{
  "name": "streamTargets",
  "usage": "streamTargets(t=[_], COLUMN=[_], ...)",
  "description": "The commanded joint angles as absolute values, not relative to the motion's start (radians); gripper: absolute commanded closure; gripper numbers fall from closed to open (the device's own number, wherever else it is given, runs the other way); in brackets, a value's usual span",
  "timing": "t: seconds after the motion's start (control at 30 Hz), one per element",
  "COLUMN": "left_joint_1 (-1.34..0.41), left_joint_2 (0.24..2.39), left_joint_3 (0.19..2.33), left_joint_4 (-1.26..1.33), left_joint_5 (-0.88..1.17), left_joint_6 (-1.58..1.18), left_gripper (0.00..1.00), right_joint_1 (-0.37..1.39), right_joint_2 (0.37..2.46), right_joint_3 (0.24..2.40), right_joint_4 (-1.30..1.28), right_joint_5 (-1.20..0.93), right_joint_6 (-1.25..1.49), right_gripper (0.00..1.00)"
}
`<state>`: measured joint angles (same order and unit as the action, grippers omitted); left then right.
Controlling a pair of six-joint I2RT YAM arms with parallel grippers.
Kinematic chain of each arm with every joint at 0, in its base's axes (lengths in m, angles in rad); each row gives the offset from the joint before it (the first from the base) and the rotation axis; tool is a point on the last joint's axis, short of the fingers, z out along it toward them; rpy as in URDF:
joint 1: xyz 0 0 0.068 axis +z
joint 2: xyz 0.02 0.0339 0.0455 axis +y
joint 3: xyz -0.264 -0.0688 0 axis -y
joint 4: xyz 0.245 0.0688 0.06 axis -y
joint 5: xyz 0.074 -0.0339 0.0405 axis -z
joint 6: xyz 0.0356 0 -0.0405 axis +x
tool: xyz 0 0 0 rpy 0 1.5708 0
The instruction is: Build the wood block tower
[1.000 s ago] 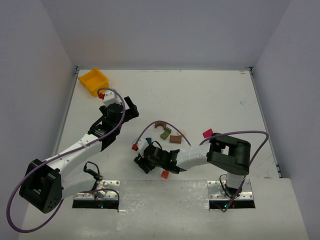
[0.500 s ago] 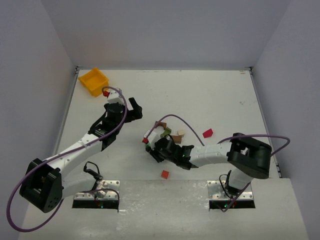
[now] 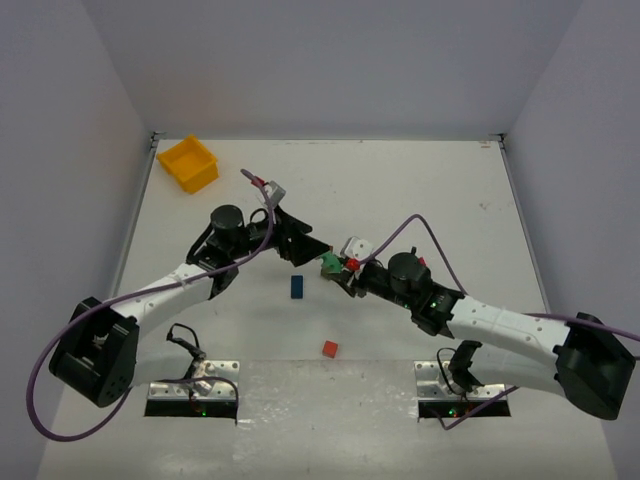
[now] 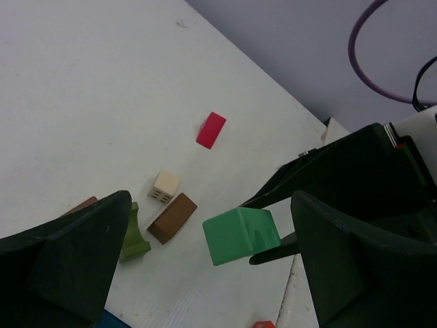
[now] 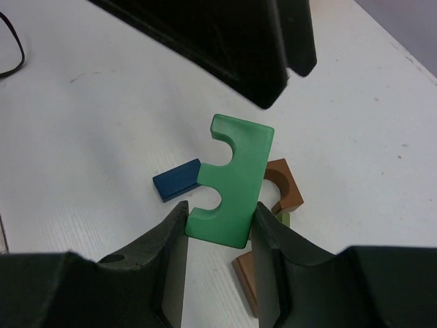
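My right gripper (image 5: 220, 212) is shut on a bright green block with two round notches (image 5: 232, 181) and holds it above the table; it also shows in the top view (image 3: 328, 263). My left gripper (image 3: 305, 243) is open and empty, its jaws on either side of the green block (image 4: 240, 234) without touching it. The other blocks lie loose and single on the table: a blue one (image 3: 297, 287), an orange-red one (image 3: 329, 348), a magenta one (image 4: 210, 130), a pale one (image 4: 165, 186), a brown one (image 4: 172, 218), an olive arch (image 4: 134, 234) and a brown arch (image 5: 283, 188).
A yellow plastic bin (image 3: 189, 163) stands at the far left corner. Grey walls close in the table on three sides. The two arms meet over the middle, with purple cables looping above them.
My right arm has swung from the near left to the middle, lifting the green block. My left gripper has moved right and now faces it. The blue block is now uncovered.
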<state>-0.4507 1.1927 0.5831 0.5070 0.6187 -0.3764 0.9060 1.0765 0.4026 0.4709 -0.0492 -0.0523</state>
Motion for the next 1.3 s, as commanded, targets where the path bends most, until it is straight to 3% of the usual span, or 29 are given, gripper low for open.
streamTargets(t=[0.0,0.17,0.37,0.5,0.7,0.77,0.87,0.97,1.07,1.27], left_joint_1=[-0.448,-0.448,-0.448,-0.447,-0.448,-0.448,-0.448,-0.445,-0.440,-0.439], left_joint_2=[1.290,1.384,1.410,1.392,1.382,1.382,1.381,1.378,1.365,1.373], left_joint_3=[0.606,0.646,0.659,0.650,0.646,0.645,0.664,0.734,0.736,0.635], left_joint_4=[0.670,0.698,0.746,0.742,0.730,0.730,0.722,0.545,0.516,0.671], left_joint_5=[0.869,0.917,0.957,0.946,0.948,0.950,0.962,0.999,1.020,1.212], left_joint_6=[-0.424,-0.471,-0.511,-0.504,-0.480,-0.468,-0.400,-0.208,-0.095,0.088], left_gripper=[0.00,0.11,0.49,0.61,0.98,1.00,1.00,1.00,1.00,1.00], right_joint_1=[0.896,0.893,0.889,0.889,0.888,0.888,0.888,0.888,0.886,0.884], right_joint_2=[1.037,1.057,1.100,1.117,1.145,1.148,1.161,1.167,1.153,1.091], right_joint_3=[0.403,0.405,0.424,0.423,0.440,0.447,0.486,0.556,0.642,0.670], right_joint_4=[0.566,0.626,0.629,0.627,0.627,0.625,0.547,0.349,0.124,0.007], right_joint_5=[-0.050,-0.003,0.017,0.012,0.044,0.053,0.041,0.025,0.004,-0.159], right_joint_6=[-0.110,-0.121,-0.137,-0.150,-0.153,-0.154,-0.126,-0.036,0.053,0.038], right_gripper=[0.79,0.79,0.79,0.79,0.76,0.68,0.36,0.03,0.01,0.01])
